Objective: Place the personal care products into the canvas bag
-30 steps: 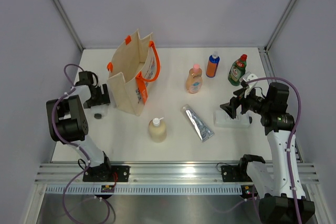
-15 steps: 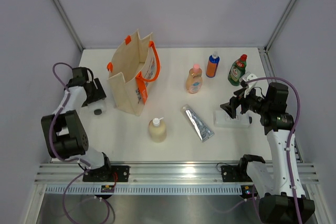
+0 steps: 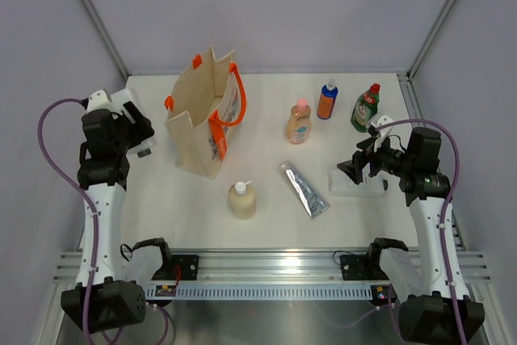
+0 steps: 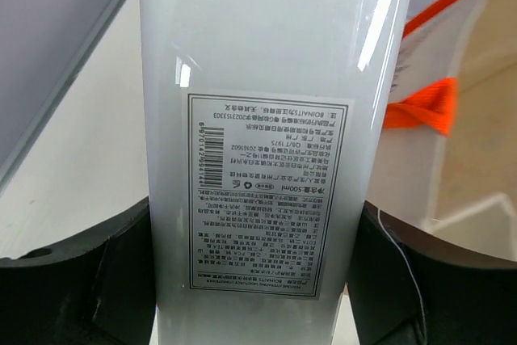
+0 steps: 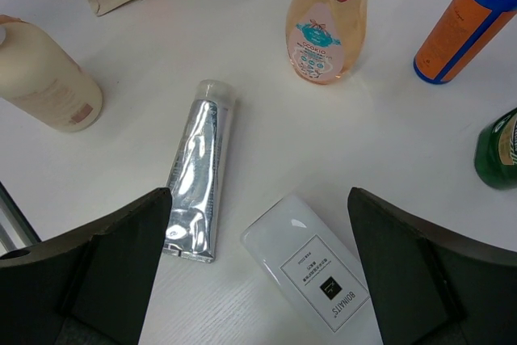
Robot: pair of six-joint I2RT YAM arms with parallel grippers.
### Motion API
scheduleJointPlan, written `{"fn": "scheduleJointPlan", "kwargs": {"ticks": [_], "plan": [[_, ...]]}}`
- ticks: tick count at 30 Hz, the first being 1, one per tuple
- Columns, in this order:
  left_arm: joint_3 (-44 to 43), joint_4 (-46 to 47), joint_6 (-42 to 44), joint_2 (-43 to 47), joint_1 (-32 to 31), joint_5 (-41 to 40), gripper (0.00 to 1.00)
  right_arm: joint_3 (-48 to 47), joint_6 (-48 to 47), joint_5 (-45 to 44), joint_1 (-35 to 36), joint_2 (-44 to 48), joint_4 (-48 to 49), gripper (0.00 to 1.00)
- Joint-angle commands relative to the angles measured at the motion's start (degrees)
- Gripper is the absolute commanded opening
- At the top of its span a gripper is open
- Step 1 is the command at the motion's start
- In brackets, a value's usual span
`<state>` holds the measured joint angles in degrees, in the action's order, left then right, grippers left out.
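My left gripper (image 3: 136, 131) is shut on a flat white bottle (image 4: 275, 119) with a printed label, held off the table just left of the canvas bag (image 3: 202, 123). The bag stands upright with orange handles (image 4: 420, 107). My right gripper (image 3: 353, 169) hangs open above a second flat white bottle (image 5: 311, 268) lying on the table, not touching it. A silver tube (image 5: 198, 171) lies to that bottle's left. A cream pump bottle (image 3: 241, 199), a peach bottle (image 3: 298, 123), an orange blue-topped bottle (image 3: 326, 101) and a green red-capped bottle (image 3: 366, 108) stand on the table.
Grey walls with metal frame posts (image 3: 97, 26) close in the table on the left, back and right. A metal rail (image 3: 258, 268) runs along the near edge between the arm bases.
My left gripper closed on the flat white bottle beside the bag and lifted it off the table as the arm rose. The right arm has hardly moved.
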<state>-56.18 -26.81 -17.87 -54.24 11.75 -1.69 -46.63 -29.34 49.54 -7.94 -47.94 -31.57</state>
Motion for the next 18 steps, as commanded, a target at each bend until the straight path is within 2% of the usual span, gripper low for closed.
{"fn": "scheduleJointPlan", "kwargs": {"ticks": [1, 5, 11, 18], "plan": [[-7.1, 15.8, -1.8, 2.3, -2.0, 10.2, 0.0, 0.2, -1.7, 2.8, -0.6, 0.0, 0.9, 1.0], [-14.1, 15.8, -1.4, -2.5, -8.3, 15.4, 0.0, 0.4, -2.0, 2.8, -0.8, -0.3, 0.8, 0.99], [-20.8, 16.9, 4.1, -8.5, -19.2, 11.6, 0.0, 0.5, -2.2, 2.6, -1.1, -0.8, 0.8, 0.99], [-32.0, 14.1, 11.0, -21.0, -20.6, 10.1, 0.01, 0.5, -2.5, 2.6, -1.4, -1.2, 0.5, 0.99]]}}
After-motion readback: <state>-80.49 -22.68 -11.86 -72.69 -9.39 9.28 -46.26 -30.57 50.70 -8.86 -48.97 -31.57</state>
